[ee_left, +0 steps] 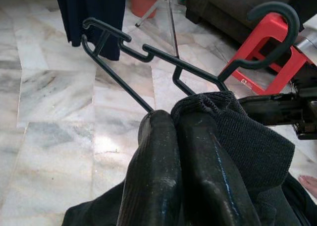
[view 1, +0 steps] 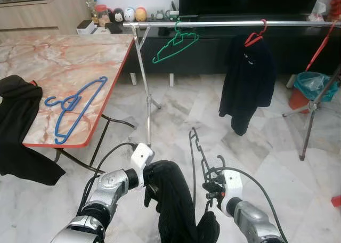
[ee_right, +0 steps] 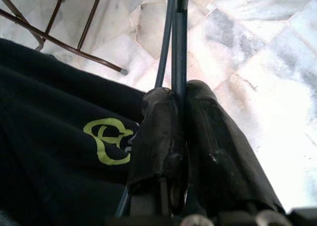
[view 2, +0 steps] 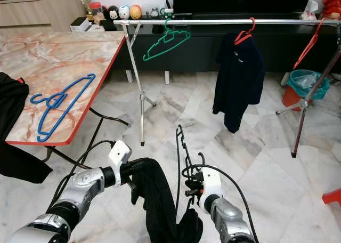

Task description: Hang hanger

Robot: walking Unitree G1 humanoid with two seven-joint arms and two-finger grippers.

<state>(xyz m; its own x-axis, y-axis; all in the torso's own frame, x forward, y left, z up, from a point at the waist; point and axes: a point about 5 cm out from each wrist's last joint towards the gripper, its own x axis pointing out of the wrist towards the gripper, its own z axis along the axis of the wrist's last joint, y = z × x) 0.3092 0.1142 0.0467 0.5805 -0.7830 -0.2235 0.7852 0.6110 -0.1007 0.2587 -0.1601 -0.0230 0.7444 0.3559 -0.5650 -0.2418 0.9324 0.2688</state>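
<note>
A black hanger point(view 1: 193, 147) stands upright low in front of me, with a black garment point(view 1: 173, 200) draped over its lower end. My right gripper point(view 1: 210, 192) is shut on the hanger's thin bar point(ee_right: 178, 37) close to the hook. My left gripper point(view 1: 152, 181) is shut on the garment's collar point(ee_left: 218, 112), right beside the hanger's shoulder point(ee_left: 148, 55). The garment bears a yellow-green logo point(ee_right: 106, 139). Ahead, a silver rail point(view 1: 229, 23) runs across at about table height. It carries a bare green hanger point(view 1: 176, 45) and a red hanger point(view 1: 256, 36) with a dark garment point(view 1: 248, 78).
A marble table point(view 1: 64, 67) with a red edge stands at the left, holding a blue hanger point(view 1: 74, 107) and a black cloth point(view 1: 16, 110). The rail's stand legs point(view 1: 146, 99) rise from the marble floor. A teal-lined bin point(view 1: 314, 86) sits far right, a red stool point(view 2: 333, 195) near right.
</note>
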